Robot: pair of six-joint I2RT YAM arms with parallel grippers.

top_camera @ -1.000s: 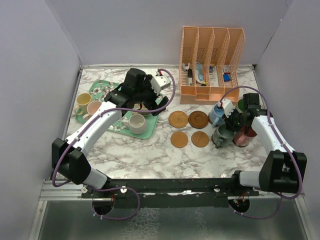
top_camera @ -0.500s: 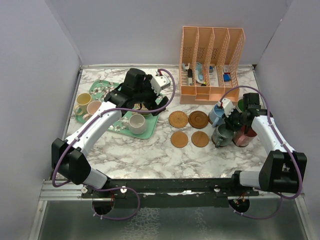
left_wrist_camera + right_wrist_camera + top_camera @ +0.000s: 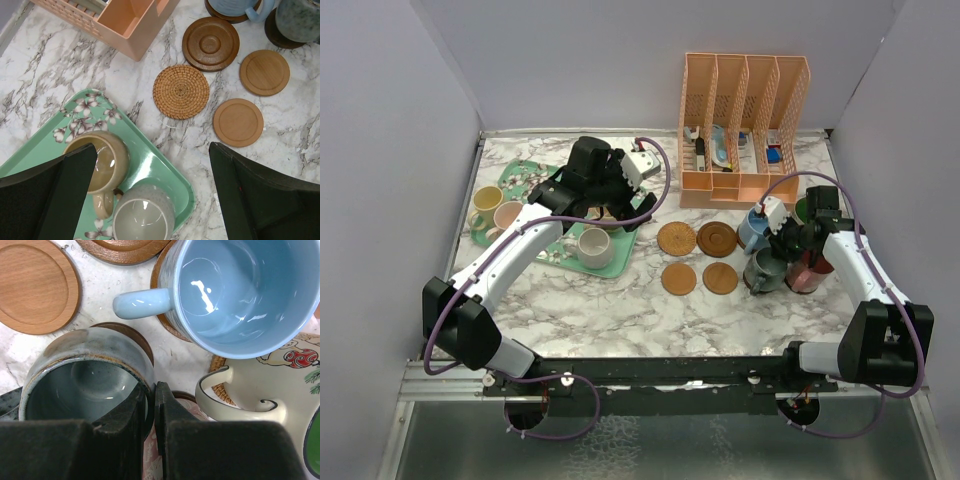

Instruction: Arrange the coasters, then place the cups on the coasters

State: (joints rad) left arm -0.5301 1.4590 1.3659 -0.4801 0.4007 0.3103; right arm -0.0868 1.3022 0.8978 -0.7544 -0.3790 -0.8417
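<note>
While the left gripper (image 3: 598,200) is held above the tray (image 3: 523,180) with its fingers spread wide and nothing between them, the right gripper (image 3: 782,246) is clamped on the rim of the grey cup (image 3: 763,270). In the right wrist view one finger (image 3: 125,430) is seen inside that cup and the other outside, with the wall pinched between them.

The grey cup is set on a dark coaster (image 3: 134,335) at the right of the table (image 3: 620,315). Just behind it the blue cup (image 3: 754,228) is stood on another brown coaster, and a maroon cup (image 3: 807,272) is seen just to the right of the grey cup.

Between the tray and the grey cup, four bare discs are laid in a two-by-two block: a woven coaster (image 3: 181,91) and a ringed coaster (image 3: 210,44) at the back, and two light coasters (image 3: 238,122) nearer.

On the tray a tan cup (image 3: 97,162) and a cream cup (image 3: 144,220) are stood side by side beneath the open fingers. A yellow cup (image 3: 485,205) and a pink cup (image 3: 508,217) are found on the tray at its left end. A peach rack (image 3: 745,120) is placed at the back.
</note>
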